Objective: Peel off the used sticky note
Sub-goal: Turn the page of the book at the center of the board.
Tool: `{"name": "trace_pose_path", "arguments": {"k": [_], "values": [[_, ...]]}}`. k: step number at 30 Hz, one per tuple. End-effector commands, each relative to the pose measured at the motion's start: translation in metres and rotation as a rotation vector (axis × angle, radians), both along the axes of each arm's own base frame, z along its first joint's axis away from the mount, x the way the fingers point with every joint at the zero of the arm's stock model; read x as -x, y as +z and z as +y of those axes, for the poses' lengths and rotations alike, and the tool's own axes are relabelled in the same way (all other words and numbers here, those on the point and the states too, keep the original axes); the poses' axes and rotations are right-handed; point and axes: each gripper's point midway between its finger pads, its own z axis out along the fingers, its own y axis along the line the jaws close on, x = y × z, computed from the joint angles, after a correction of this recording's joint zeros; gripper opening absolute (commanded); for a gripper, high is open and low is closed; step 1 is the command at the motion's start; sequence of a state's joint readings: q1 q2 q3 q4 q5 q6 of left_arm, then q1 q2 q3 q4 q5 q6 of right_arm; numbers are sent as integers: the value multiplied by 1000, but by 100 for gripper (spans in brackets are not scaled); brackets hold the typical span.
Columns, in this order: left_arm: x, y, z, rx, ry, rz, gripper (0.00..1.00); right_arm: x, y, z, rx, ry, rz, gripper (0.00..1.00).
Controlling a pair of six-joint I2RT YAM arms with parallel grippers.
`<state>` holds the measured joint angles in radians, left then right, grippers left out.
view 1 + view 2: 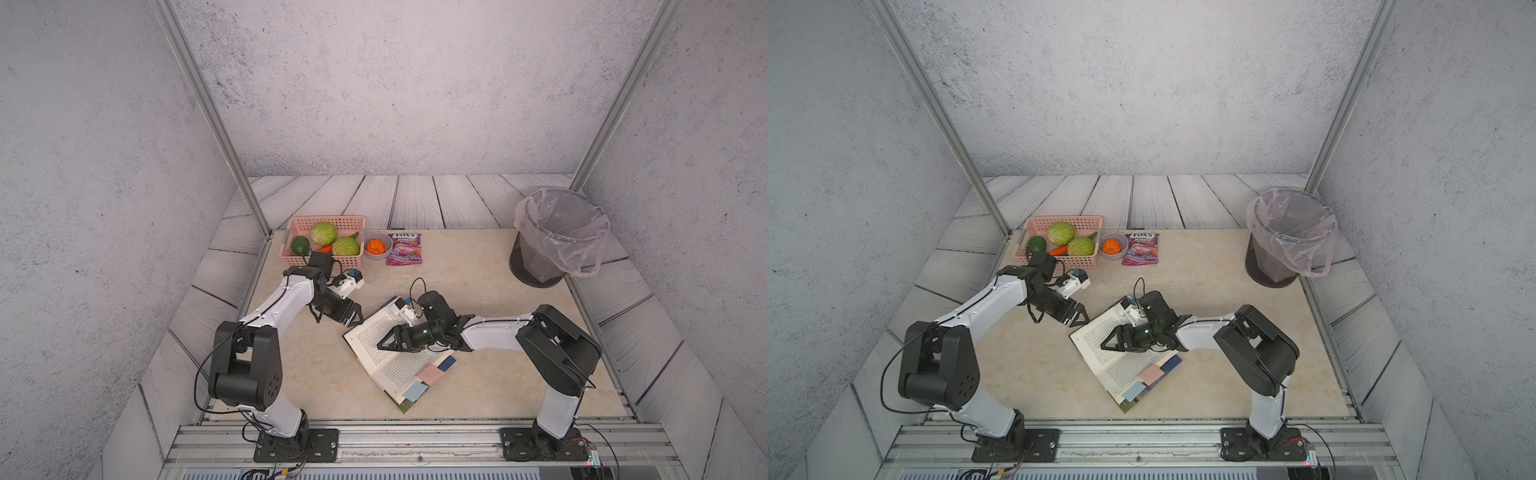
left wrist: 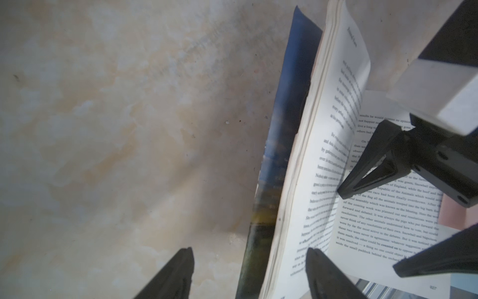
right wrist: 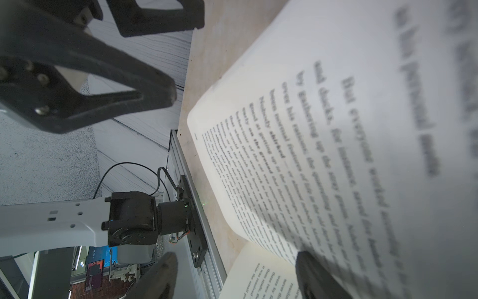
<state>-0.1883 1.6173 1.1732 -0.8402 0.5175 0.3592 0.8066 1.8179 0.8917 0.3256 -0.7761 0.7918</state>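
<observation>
An open book [image 1: 395, 370] is laid mid-table. A pink sticky note [image 1: 431, 374] and a pale blue sticky note [image 1: 415, 390] are stuck at its near page edge; which one is used cannot be told. The right gripper [image 1: 386, 341] is held over the pages with its jaws apart, clamped on nothing. The left gripper [image 1: 352, 319] is held just beside the book's far-left edge, its jaws also spread.

Two cabbages [image 1: 323, 233], an avocado [image 1: 300, 245] and a carrot [image 1: 326, 248] are kept in a pink basket [image 1: 353, 219]. An orange piece [image 1: 376, 246] is held in a grey bowl [image 1: 384, 254]. A bin [image 1: 536, 266] is lined with a clear bag [image 1: 582, 249].
</observation>
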Motion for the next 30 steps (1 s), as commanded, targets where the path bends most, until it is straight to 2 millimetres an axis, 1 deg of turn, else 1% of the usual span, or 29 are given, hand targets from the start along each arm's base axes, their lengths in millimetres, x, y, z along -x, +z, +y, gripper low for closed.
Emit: {"name": "trace_pose_path", "arguments": {"k": [1,3,5,8,10,15,19,24,30], "values": [[3,8,-10,51,-6,36,77,6,-12,-9,49,-5,4,77],[4,13,-14,75,-12,37,81,7,-14,-10,53,-5,4,77],[5,15,-16,87,-15,42,86,8,-15,-10,54,-6,6,77],[4,14,-19,97,-18,69,96,8,-16,-11,55,-8,4,77],[5,10,-20,99,-19,99,100,8,-16,-11,55,-8,2,77],[7,6,-26,127,-37,136,98,8,-17,-12,60,-8,-2,77],[8,-5,-27,81,-61,149,98,8,-16,-12,60,-8,-5,77],[9,-15,-31,81,-74,184,98,8,-17,-12,60,-8,-6,77],[9,-17,-34,98,-96,194,98,8,-16,-12,58,-5,-8,77]]}}
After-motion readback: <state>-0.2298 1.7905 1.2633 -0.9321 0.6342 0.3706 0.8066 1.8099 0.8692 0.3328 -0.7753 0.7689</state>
